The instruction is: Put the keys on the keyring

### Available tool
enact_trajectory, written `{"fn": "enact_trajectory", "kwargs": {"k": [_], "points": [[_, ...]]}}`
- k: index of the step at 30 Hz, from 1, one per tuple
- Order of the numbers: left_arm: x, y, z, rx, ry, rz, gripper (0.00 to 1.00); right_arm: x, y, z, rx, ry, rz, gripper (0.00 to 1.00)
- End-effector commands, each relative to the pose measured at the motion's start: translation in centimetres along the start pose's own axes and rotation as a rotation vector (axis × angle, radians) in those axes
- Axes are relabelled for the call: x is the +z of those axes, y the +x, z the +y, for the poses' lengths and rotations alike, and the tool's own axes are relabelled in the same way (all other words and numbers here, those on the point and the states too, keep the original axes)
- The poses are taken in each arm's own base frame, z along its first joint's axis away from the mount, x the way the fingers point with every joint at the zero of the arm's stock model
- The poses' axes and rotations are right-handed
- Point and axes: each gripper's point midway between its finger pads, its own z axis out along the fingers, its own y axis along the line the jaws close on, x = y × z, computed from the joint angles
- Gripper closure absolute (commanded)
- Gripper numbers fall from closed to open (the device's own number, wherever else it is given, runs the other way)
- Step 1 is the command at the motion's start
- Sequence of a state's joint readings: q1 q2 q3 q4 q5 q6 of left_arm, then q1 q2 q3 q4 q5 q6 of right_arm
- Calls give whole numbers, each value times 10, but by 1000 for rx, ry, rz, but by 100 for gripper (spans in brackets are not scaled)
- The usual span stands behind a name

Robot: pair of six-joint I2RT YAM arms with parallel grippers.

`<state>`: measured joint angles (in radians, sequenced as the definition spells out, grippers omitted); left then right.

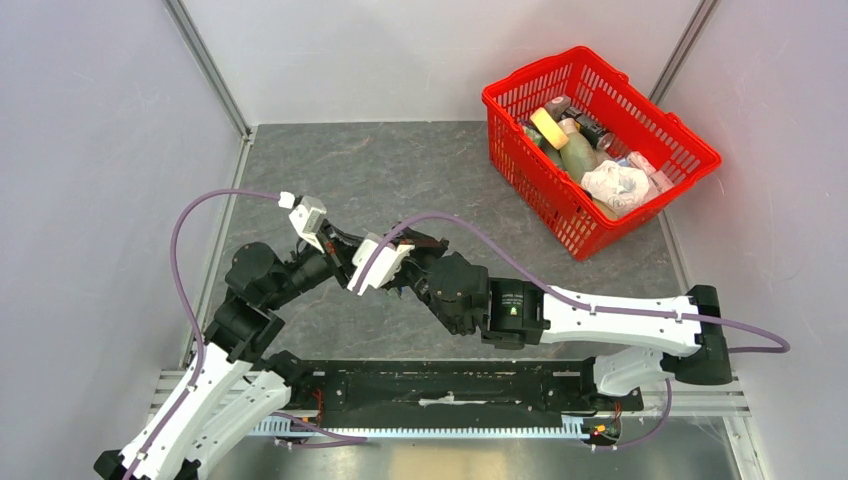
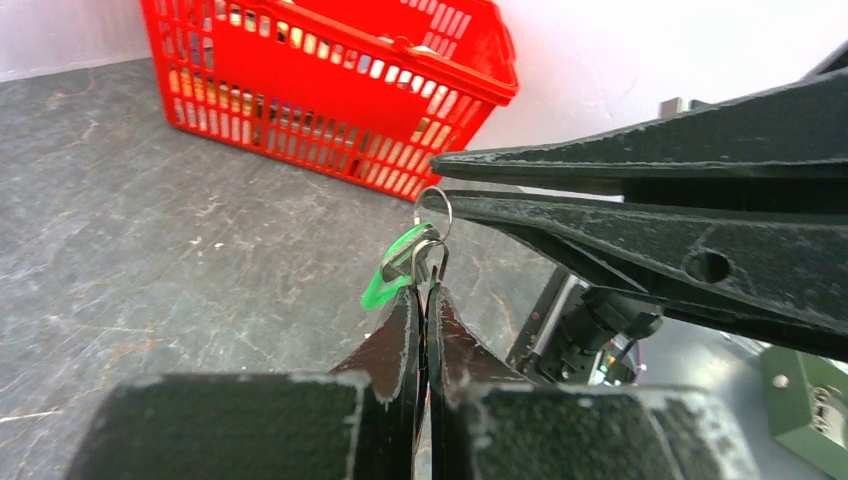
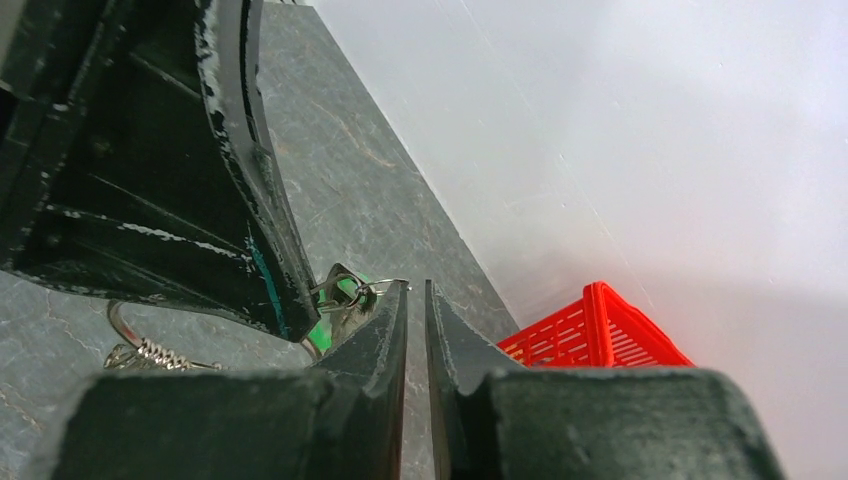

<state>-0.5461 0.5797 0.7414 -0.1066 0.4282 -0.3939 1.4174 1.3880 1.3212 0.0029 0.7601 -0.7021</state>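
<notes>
Left wrist view puts the left gripper at the bottom of the frame, its two fingers pressed almost flat together with only a dark sliver between them. Out of their tips stands the green-headed key, metal shoulder uppermost, with a darker piece beside it that I cannot make out. Just above the key hangs the keyring, a thin silver loop touching the key's top. It only touches one fingertip of the right gripper, whose long black fingers cross the frame nearer than the red basket and are closed to a narrow slit. The step in hand therefore looks like the threading itself: key in one tool, nothing in the other, both held off the grey table, on the near side of the basket and well apart from it. Whether the wire has entered the key's hole I cannot tell. The next move, as I judge it, calls for a small, steady push or twist that works the key's hole along the split in the ring without the grip slipping. Right wrist view adds a second wire loop with a coiled end, seen under the left gripper's finger and farther from the basket than the key; whether it lies on the table or hangs I cannot tell. Top external view shows only the two wrists meeting nose to nose on the near side of the basket, with key and ring hidden.
</notes>
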Motion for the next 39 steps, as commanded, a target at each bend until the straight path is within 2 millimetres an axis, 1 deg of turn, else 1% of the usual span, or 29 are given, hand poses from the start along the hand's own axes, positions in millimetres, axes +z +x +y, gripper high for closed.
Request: {"fn": "enact_trajectory", "kwargs": {"k": [1,3,6,13,17,20,25,28,32,36,39], "points": [[0,-8,-28,-20,149,-18,98,-11,-1,-27,78,72,-7,86],[1,-9,-35,-23,195,-19,98,-13,1,-28,81,68,-3,89],[1,-8,-43,-26,245,-8,98,-17,3,-31,92,75,-4,87],[4,-4,-49,-42,293,12,98,-27,6,-40,122,84,-19,87],[7,-4,-46,-49,284,14,98,-31,11,-44,134,99,-11,84],[9,-3,-45,-57,278,18,98,-38,15,-48,177,107,-7,77],[12,-1,-43,-68,274,25,98,-53,19,-54,319,77,6,70],[13,0,-41,-72,270,27,98,-64,16,-62,461,58,32,67],[13,0,-41,-76,271,25,98,-79,11,-72,663,27,70,60],[12,0,-42,-76,275,21,98,-91,3,-67,871,-46,87,55],[11,-2,-45,-80,286,14,98,-95,0,-61,945,-95,106,53]]}}
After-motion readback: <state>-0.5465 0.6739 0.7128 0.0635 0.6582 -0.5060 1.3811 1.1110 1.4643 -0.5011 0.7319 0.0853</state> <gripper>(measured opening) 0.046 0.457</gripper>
